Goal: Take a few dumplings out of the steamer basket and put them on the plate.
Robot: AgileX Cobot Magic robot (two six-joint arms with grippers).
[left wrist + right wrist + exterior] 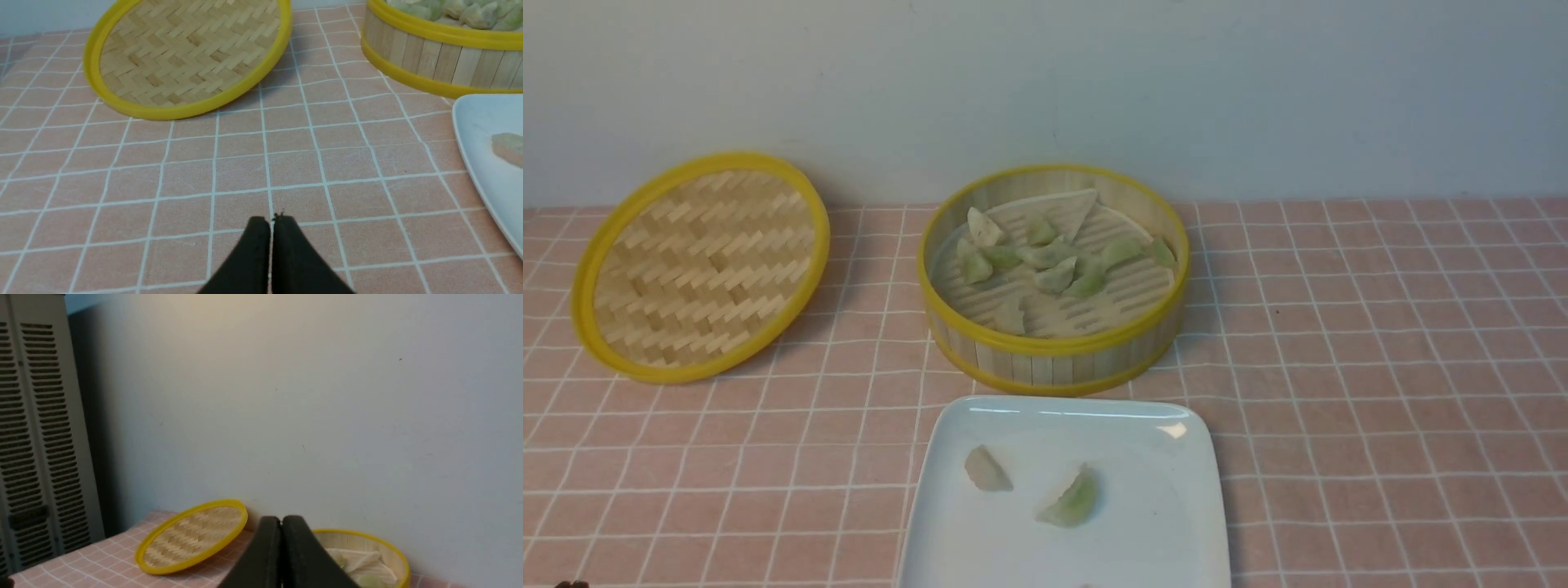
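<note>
A pink tablecloth [1380,367] with a white grid covers the table, under a plain pale wall [1258,82]. Taking the plate [1176,531] as the landmark, it sits nearest the robot, and 2 dumplings lie on it: a whitish one [987,469] and a green one [1072,501], a little apart. Just behind the plate stands the basket [1054,359], its floor holding roughly 10 more dumplings [1058,265], mostly green, bunched at the middle, with a loose liner [1072,209] at the back. Behind the plate and well off to the left, the lid [698,265] leans tilted toward the wall.

The left gripper [271,220] hovers low over bare cloth left of the plate, fingers pressed together and empty. The right gripper [281,520] is raised, facing the wall, fingers likewise together with nothing between them.

The dumplings look light, soft and easily squashed, perhaps a bit slick. A gentle pinch across the plump middle of an outlying one seems best, avoiding the thin folded edge.
</note>
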